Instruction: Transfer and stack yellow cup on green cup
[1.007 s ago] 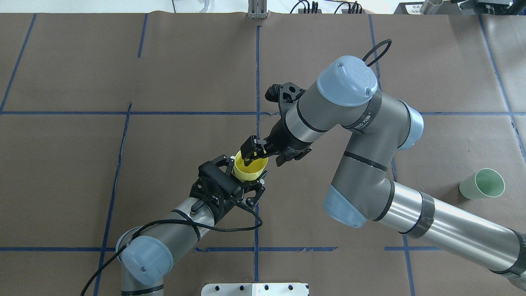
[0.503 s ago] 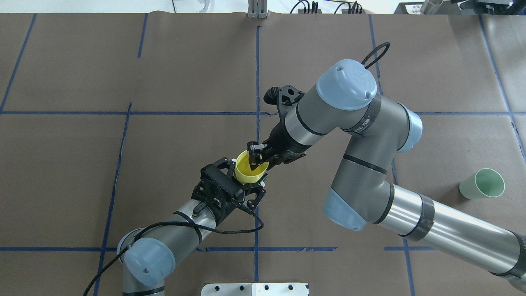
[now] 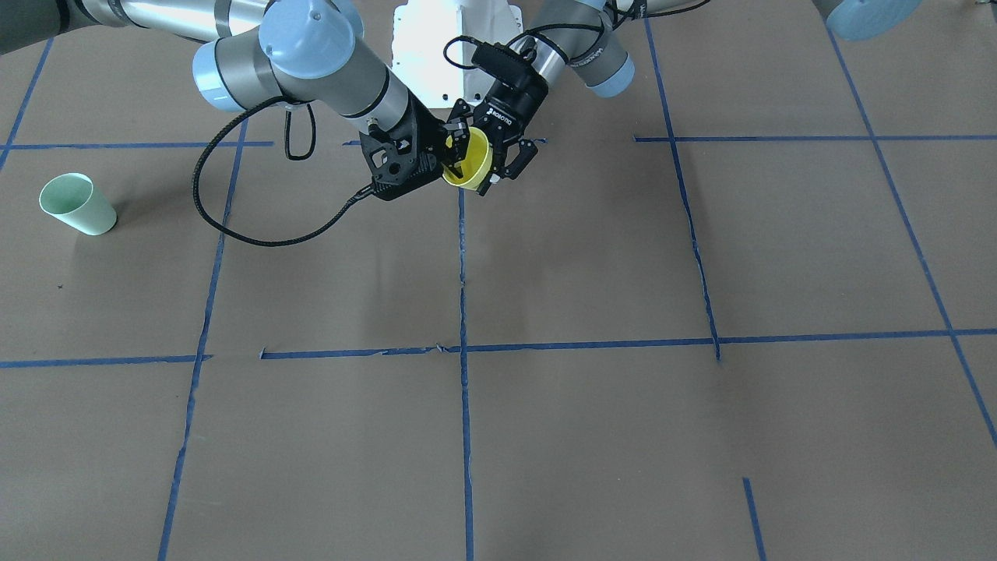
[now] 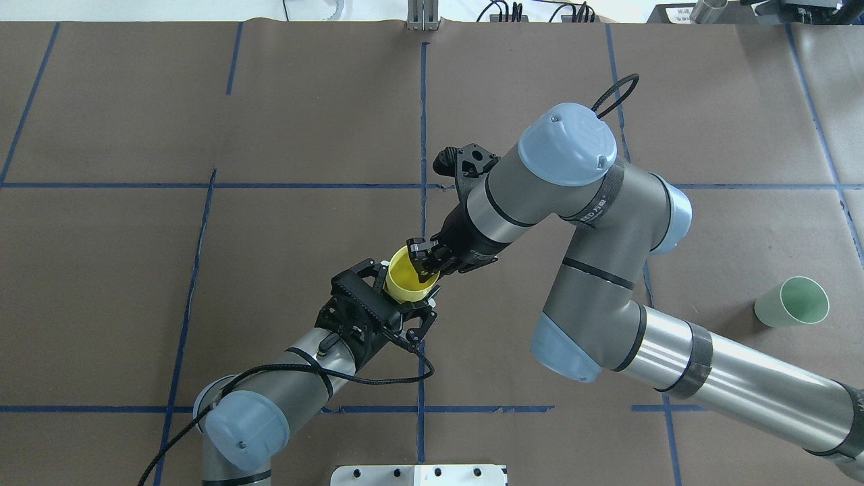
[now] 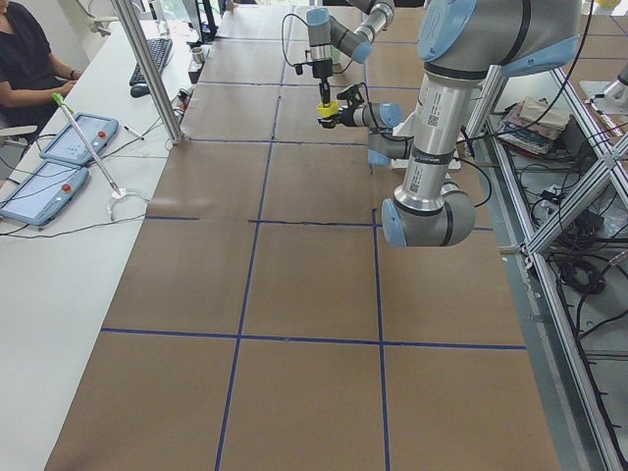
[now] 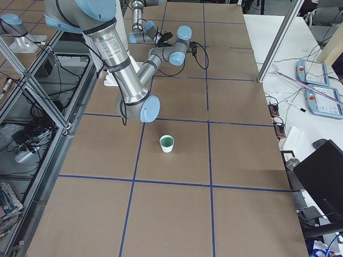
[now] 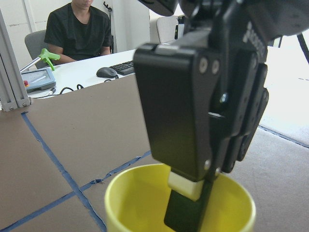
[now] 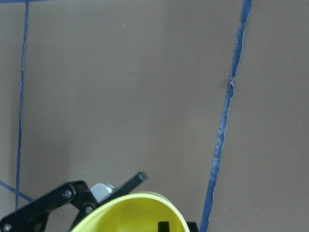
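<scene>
The yellow cup [image 4: 403, 282] is held above the table's middle, mouth tilted up toward the right arm. My left gripper [image 4: 403, 293] is shut on its lower body from the near side. My right gripper [image 4: 422, 260] comes down from the far right, its fingers closed on the cup's rim, one finger inside. The left wrist view shows that finger's pad inside the cup [image 7: 145, 193]. The cup [image 8: 130, 212] fills the bottom of the right wrist view. The green cup [image 4: 793, 302] stands upright, alone, far right on the table; it also shows in the front view [image 3: 76, 204].
Brown paper with blue tape lines covers the table [image 4: 304, 121]. The right arm's elbow [image 4: 574, 142] hangs over the centre-right. A black cable [image 3: 234, 226] loops below the right wrist. A white base plate [image 4: 418, 474] sits at the near edge. A seated operator [image 5: 25, 49] is beside the table.
The right gripper's fingers have narrowed from open to closed on the cup's rim, and it has sunk slightly into the cup. The left gripper and cup have barely moved.
</scene>
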`<state>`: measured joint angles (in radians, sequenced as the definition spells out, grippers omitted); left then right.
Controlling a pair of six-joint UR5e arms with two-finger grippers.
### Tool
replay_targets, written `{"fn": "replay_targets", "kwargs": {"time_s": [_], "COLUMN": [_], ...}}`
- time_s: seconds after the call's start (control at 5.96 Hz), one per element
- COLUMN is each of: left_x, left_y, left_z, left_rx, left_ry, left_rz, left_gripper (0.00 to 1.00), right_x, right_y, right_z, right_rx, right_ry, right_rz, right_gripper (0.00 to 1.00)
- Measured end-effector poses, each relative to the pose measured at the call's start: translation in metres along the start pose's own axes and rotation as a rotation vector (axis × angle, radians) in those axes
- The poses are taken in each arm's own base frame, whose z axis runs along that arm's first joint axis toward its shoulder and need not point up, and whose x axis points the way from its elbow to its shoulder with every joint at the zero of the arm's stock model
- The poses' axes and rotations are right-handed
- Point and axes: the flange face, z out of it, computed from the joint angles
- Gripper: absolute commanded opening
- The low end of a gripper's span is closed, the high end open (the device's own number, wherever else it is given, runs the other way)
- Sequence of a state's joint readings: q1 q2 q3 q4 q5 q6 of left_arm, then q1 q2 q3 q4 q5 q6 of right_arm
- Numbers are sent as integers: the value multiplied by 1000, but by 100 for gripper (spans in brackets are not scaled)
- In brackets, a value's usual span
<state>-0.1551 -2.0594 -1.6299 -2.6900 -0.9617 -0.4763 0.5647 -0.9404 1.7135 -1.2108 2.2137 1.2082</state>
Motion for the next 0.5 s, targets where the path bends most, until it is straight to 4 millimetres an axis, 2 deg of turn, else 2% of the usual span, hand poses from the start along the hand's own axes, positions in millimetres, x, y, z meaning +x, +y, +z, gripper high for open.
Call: {"fn": "replay_targets", "kwargs": {"time_s": [0.5], "left_x": [1], "left_y": [-3], "left_z": [-1], "left_rx": [7], "left_ry": [2], "left_rz": [29], "left_gripper": [100], "right_x": [3], "right_y": [-2], "right_z": [2], "right_rx": [17], "right_ry": [13], "right_rz": [28], "right_gripper": [0]}}
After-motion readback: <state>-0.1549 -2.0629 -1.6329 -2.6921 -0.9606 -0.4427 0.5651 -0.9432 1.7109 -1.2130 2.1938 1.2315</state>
